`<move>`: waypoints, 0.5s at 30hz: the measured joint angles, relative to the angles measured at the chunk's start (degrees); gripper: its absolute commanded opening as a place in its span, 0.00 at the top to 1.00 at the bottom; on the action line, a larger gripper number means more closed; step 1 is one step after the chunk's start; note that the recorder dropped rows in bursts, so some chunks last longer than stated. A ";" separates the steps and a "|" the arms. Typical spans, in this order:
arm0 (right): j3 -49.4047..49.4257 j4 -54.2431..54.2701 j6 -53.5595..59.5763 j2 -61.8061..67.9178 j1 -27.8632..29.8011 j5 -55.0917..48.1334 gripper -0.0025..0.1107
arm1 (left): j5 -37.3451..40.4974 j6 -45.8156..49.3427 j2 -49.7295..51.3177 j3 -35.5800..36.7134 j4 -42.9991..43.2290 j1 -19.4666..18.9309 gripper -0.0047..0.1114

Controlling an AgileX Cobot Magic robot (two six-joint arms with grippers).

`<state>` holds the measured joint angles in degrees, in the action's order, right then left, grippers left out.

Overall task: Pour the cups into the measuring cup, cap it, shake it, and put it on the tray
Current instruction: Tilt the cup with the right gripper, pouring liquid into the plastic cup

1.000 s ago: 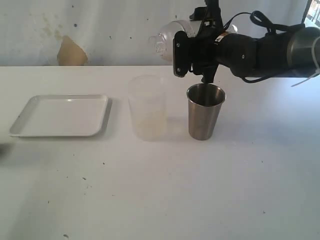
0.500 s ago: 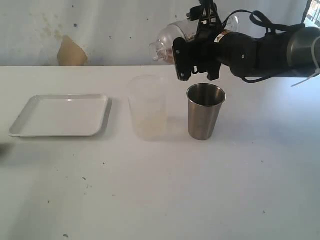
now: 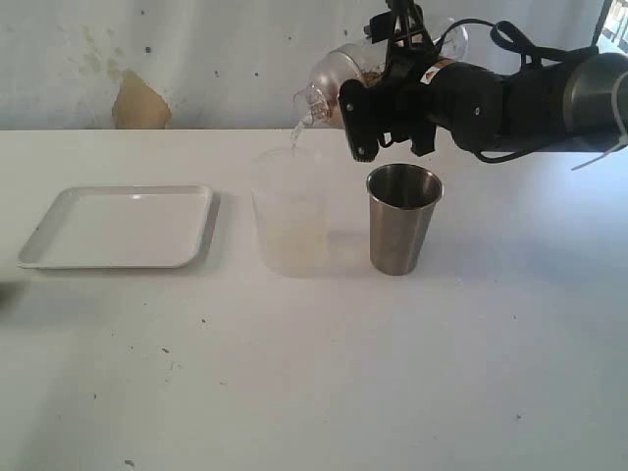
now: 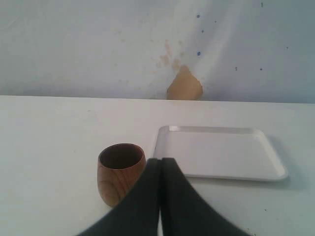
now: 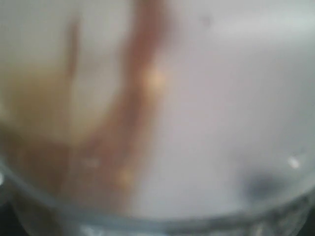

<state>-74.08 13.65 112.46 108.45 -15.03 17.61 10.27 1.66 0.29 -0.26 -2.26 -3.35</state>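
Note:
My right gripper [image 3: 361, 98] is shut on a clear rounded cup [image 3: 334, 77], tilted on its side above the table. A thin stream falls from its lip into the measuring cup [image 3: 289, 216], a tall see-through plastic tumbler standing mid-table. In the right wrist view the held cup [image 5: 206, 98] fills the picture, with a brownish streak inside. The steel tumbler [image 3: 402, 221] stands upright just right of the measuring cup, under the gripper. The white tray [image 3: 118, 228] lies at the left. My left gripper [image 4: 160, 164] is shut and empty, next to the brown wooden cup [image 4: 118, 172] and near the tray [image 4: 221, 155].
A white wall with a tan patch [image 3: 140, 103] runs behind the table. Black cables loop over the right arm [image 3: 530, 93]. The left arm does not show in the exterior view.
The right gripper has risen slightly and tipped the clear cup further. Liquid now runs from its lip into the measuring cup. The left gripper has not moved.

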 measured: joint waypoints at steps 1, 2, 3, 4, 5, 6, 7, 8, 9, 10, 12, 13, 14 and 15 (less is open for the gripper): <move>0.00 -0.11 0.23 0.00 0.00 0.00 0.98 | 0.00 0.00 0.00 0.00 0.00 0.00 0.95; 0.00 -0.23 0.69 0.00 0.00 0.11 0.98 | 0.00 0.00 0.00 0.00 0.00 0.00 0.95; 0.00 -0.23 1.05 0.00 0.00 0.10 0.98 | 0.00 0.00 0.00 0.00 0.00 0.00 0.95; 0.00 -0.35 1.19 0.00 0.00 0.10 0.98 | 0.00 0.00 0.00 0.00 0.00 0.00 0.95; 0.00 -0.35 1.30 0.00 0.00 0.10 0.98 | 0.00 0.00 0.00 0.00 0.00 0.00 0.95; 0.00 -0.35 1.43 0.00 0.00 0.10 0.98 | 0.00 0.00 0.00 0.00 0.00 0.00 0.95; 0.00 -0.35 1.53 0.00 0.00 0.10 0.98 | 0.00 0.00 0.00 0.00 0.00 0.00 0.95; 0.00 -0.35 1.67 0.00 0.00 0.10 0.98 | 0.00 0.00 0.00 0.00 0.00 0.00 0.95; 0.00 -0.35 1.66 0.00 0.00 0.10 0.98 | 0.00 0.00 0.00 0.00 0.00 0.00 0.95; 0.00 -0.35 1.66 0.00 0.00 0.10 0.98 | 0.00 0.00 0.00 0.00 0.00 0.00 0.95; 0.00 -0.35 2.42 0.00 0.00 0.10 0.98 | 0.00 0.00 0.00 0.00 0.00 0.00 0.95; 0.00 -0.35 2.88 0.00 0.00 0.23 0.98 | 0.00 0.00 0.00 0.00 0.00 0.00 0.95; 0.00 -0.35 3.77 0.00 0.00 0.23 0.98 | 0.00 0.00 0.00 0.00 0.00 0.00 0.95; 0.00 -0.35 4.68 0.00 0.00 0.35 0.98 | 0.00 0.00 0.00 0.00 0.00 0.00 0.95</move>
<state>-74.08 13.30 117.14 108.45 -15.03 17.96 10.27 1.66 0.29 -0.26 -2.26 -3.35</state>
